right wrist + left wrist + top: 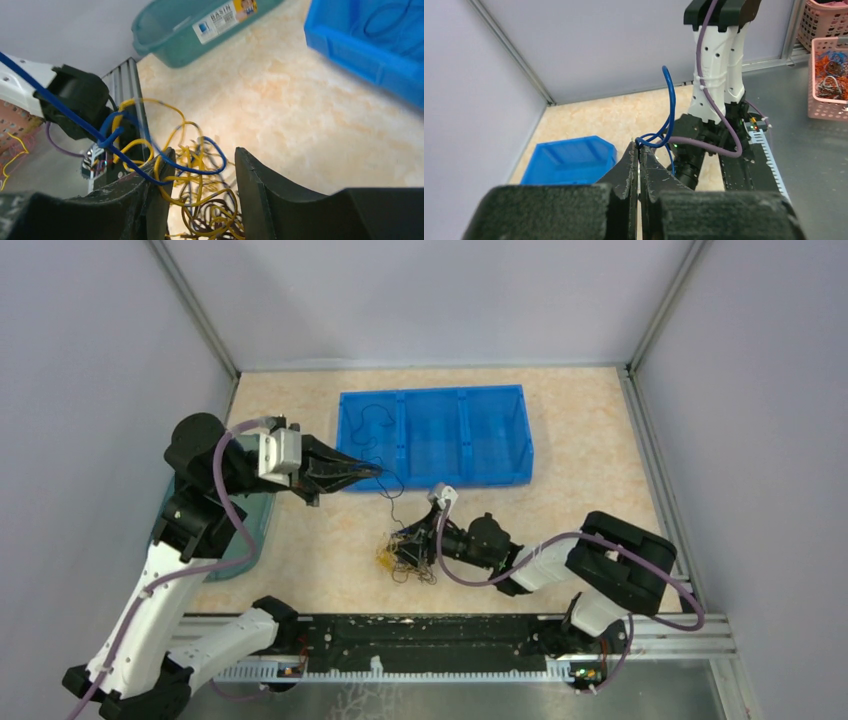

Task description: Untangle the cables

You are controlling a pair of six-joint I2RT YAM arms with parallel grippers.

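**A:** What looked risky in the left wrist view?
**B:** The left gripper (pixel 639 146) was clamped together on a blue cable (pixel 668 95), only at its tips. A hard pull might have slipped it free.
**A:** And the right wrist?
**B:** The right gripper (pixel 202 156) stood apart astride the tangle (pixel 205 205), pinning nothing, so the knot could have dragged along. A teal basin (pixel 200 25) sat well apart.
**A:** From above?
**B:** The tangle lay near the blue bin (pixel 495 440), whose wall could have snagged the cable.
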